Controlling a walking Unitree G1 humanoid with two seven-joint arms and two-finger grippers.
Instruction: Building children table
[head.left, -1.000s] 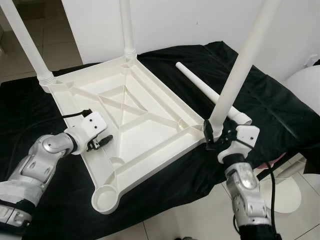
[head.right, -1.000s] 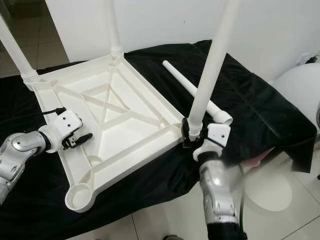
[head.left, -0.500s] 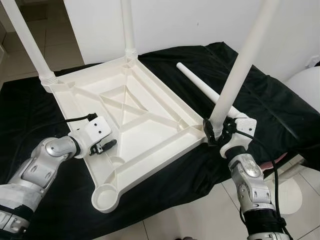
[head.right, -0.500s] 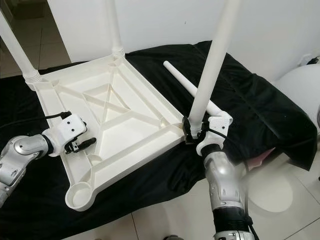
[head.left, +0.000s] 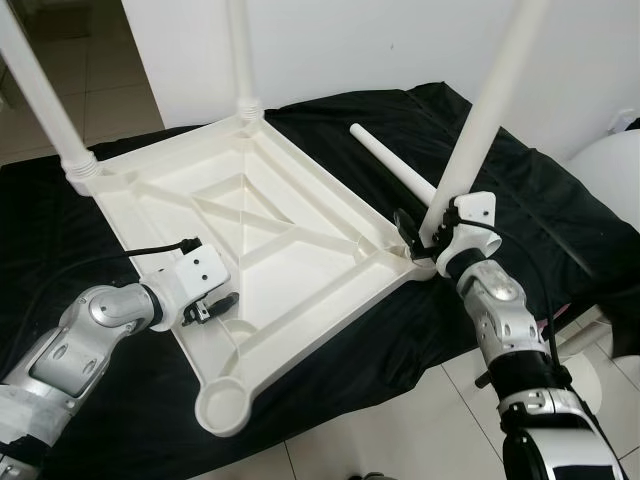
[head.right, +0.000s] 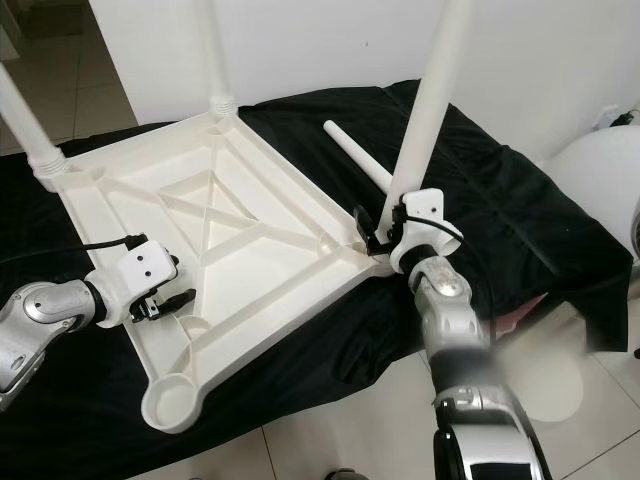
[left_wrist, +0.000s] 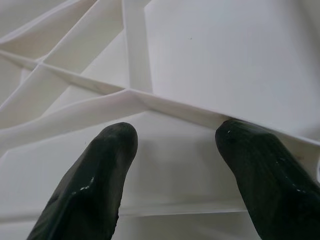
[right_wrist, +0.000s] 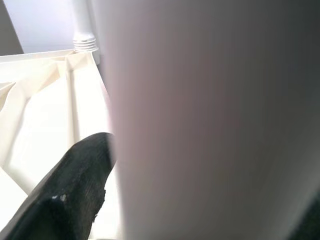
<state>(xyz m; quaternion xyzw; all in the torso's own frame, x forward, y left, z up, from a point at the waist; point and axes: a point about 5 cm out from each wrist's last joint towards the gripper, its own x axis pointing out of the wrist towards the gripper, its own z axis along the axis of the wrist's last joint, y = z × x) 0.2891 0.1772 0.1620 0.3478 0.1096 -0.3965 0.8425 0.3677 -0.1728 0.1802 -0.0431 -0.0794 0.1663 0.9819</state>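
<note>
White plastic tabletop (head.left: 250, 250) lies upside down, ribbed underside up, on a black cloth (head.left: 540, 190); everything below is placed relative to that tabletop. Three white legs stand in its corner sockets: far-left leg (head.left: 40, 95), far leg (head.left: 240, 50), and right-corner leg (head.left: 490, 110), the last one leaning slightly. The near corner socket (head.left: 222, 410) is an open round cup with no leg in it. A fourth leg (head.left: 395, 170) lies flat on the cloth just beyond the tabletop's right edge, passing behind the base of the right-corner leg. Right gripper (head.left: 420, 232) is at the right corner, fingers clamped around the base of the right-corner leg just above its socket; in the right wrist view the leg (right_wrist: 210, 120) sits hard against one black finger (right_wrist: 65, 200), with the far leg (right_wrist: 82, 25) standing in its socket behind. Left gripper (head.left: 212, 305) is over the tabletop's near-left edge, fingers pointing inward over the underside. In the left wrist view its fingers (left_wrist: 90, 185) are apart, tips at a raised rib (left_wrist: 165, 107), one each side of where ribs meet; gripping nothing. A white rounded object (head.left: 610, 170) stands well right of the tabletop, off the cloth.
</note>
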